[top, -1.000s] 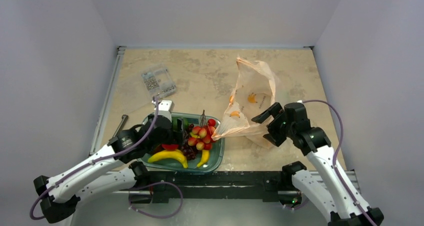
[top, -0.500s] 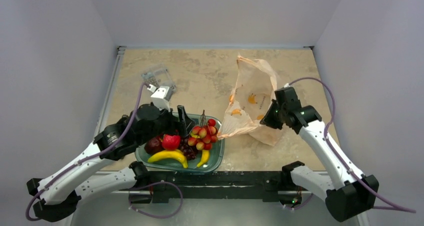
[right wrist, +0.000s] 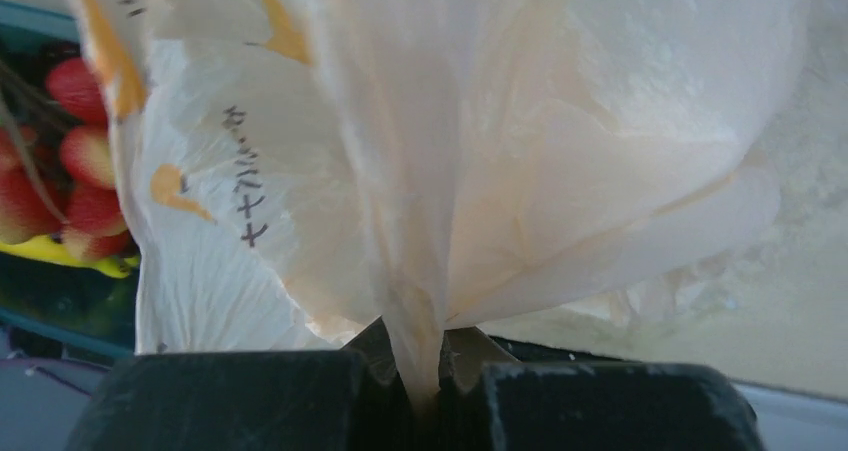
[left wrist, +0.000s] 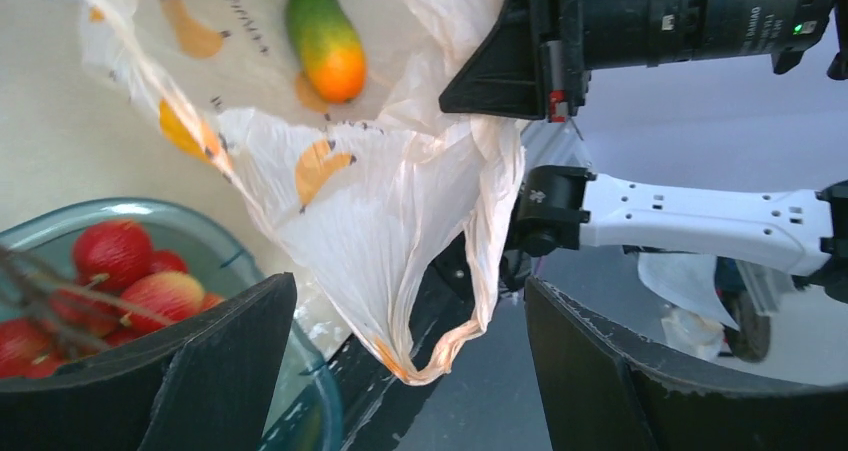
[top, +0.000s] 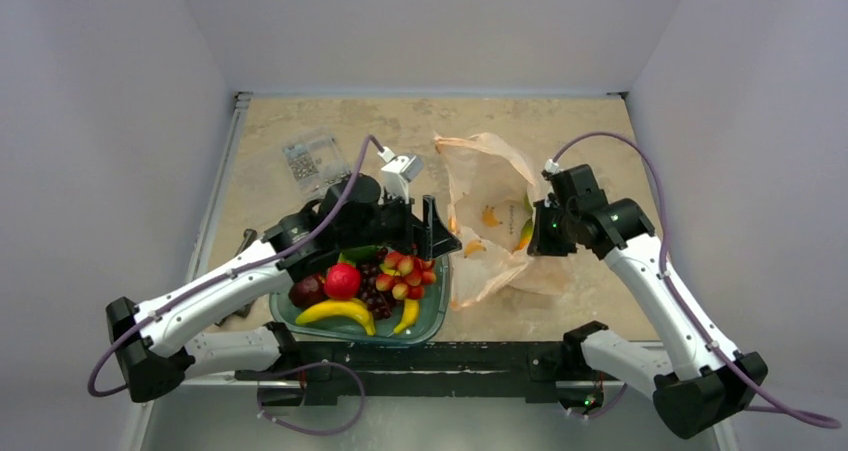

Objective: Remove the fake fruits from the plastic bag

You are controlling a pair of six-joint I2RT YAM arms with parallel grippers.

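Plastic bag (right wrist: 560, 171) is pinched at a gathered fold by the closed right gripper (right wrist: 415, 376). Red berries (right wrist: 75, 86) and tray (right wrist: 60, 333) are seen left, desk (right wrist: 800, 301) right.

The plastic bag (right wrist: 520, 151) hides little of the teal tray (right wrist: 50, 331).

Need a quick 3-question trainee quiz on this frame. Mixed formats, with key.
1. True or false: the right pincer is shut on the thin peach-pink plastic bag.
2. Multiple choice: the left pincer is A) open, B) shut on nothing, C) shut on the bag.
3. Fill in: the glossy green-and-orange plastic fruit lies inside the ____.
Key: 1 true; 2 A; 3 bag.
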